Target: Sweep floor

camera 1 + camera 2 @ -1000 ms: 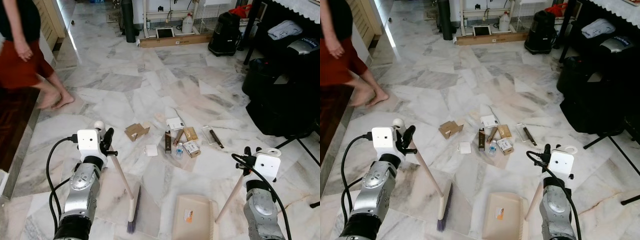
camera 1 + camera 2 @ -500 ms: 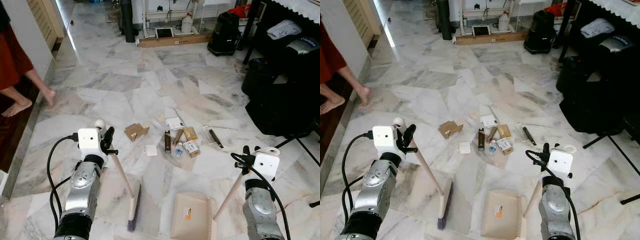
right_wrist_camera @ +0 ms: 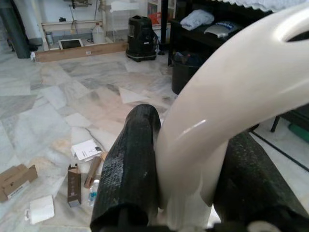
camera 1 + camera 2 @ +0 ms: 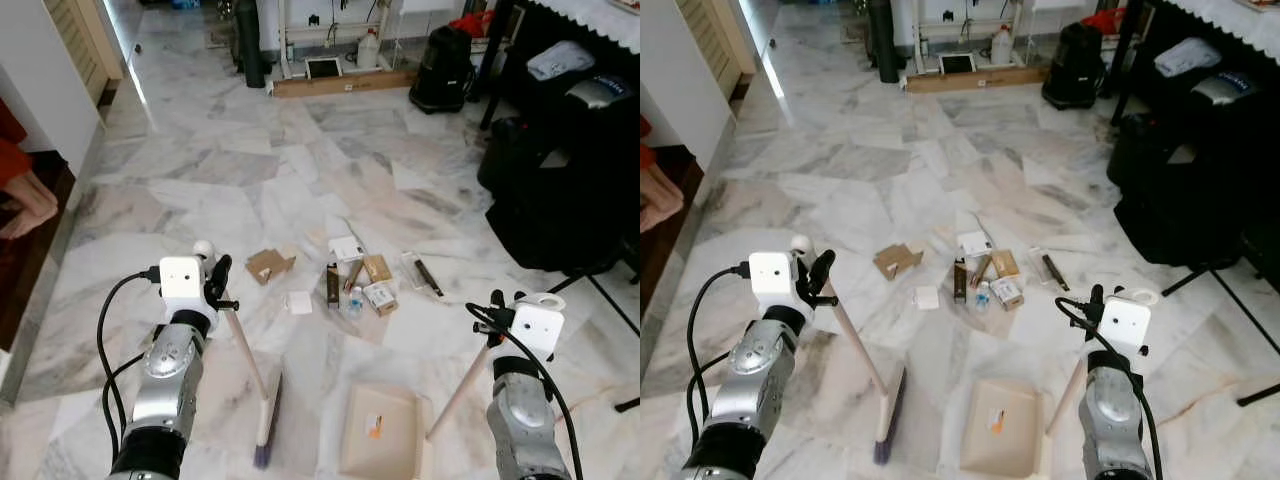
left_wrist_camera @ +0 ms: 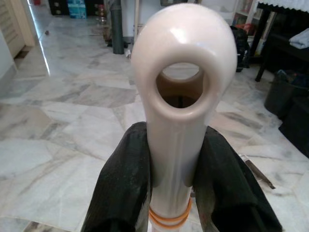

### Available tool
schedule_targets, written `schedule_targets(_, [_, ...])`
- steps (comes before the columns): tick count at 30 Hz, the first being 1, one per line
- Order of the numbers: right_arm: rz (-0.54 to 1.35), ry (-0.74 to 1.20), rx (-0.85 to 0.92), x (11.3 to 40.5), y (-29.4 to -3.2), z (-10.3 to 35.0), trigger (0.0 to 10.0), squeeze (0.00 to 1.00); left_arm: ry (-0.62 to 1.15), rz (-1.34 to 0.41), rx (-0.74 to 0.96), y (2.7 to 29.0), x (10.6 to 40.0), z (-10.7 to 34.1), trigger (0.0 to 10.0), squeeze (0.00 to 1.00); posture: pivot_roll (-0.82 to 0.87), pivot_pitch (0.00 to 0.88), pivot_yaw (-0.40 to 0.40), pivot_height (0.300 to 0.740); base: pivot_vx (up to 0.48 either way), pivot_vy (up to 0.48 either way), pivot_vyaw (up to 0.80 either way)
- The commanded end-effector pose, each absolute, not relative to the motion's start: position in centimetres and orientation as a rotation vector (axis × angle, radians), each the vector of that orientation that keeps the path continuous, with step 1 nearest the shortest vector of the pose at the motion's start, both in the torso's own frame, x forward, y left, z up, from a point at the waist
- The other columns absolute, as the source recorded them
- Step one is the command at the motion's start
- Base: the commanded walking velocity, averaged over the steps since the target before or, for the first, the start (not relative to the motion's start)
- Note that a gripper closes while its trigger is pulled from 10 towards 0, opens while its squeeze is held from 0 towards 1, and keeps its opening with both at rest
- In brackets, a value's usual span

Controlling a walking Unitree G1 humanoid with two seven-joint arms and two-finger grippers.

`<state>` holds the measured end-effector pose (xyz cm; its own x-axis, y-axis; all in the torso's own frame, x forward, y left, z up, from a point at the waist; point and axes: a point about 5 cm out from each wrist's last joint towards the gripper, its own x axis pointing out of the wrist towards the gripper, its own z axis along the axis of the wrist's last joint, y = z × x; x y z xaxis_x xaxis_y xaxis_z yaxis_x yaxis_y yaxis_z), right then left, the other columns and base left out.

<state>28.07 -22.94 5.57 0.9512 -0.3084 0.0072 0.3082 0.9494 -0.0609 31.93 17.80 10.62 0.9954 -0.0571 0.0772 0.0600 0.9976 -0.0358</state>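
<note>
Marble floor [image 4: 220, 190]; left claw [image 5: 174, 193] clamps broom [image 4: 262, 420], right claw [image 3: 193, 193] clamps dustpan [image 4: 385, 430], cropped.

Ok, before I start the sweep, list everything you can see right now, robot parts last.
Broom: one, pale handle, dark bristles on the floor ahead-left.
Dustpan: one, beige, flat on the floor ahead-right, pale handle rising to the right.
Litter pile: several small boxes, wrappers and a little bottle, brown and white, on the marble beyond broom and dustpan.
Brown carton: one, left of the pile.
White paper square: one, near the carton.
Black vacuum: one, far end of the room.
White jug: one, by the far wall.
Black bags: dark heap, right side.
Person: one, red clothing, at the left edge.
Left tool: shut on the broom handle.
Right tool: shut on the dustpan handle.
</note>
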Motion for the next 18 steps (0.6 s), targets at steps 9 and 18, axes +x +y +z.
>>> schedule_targets(9, [-0.310, -0.027, -0.039, 28.46, -22.53, 6.02, 10.0, 0.00, -0.103, -0.046, -0.023, 18.42, 32.30, 11.32, 10.0, 0.00, -0.04, 0.050, 0.015, 0.740, 0.000, 0.418, 0.00])
schedule_targets(18, [-0.316, -0.025, -0.035, 28.62, -22.53, 6.05, 10.0, 0.00, -0.105, -0.048, -0.023, 18.43, 32.37, 11.39, 10.0, 0.00, -0.04, 0.056, 0.016, 0.740, 0.000, 0.419, -0.45])
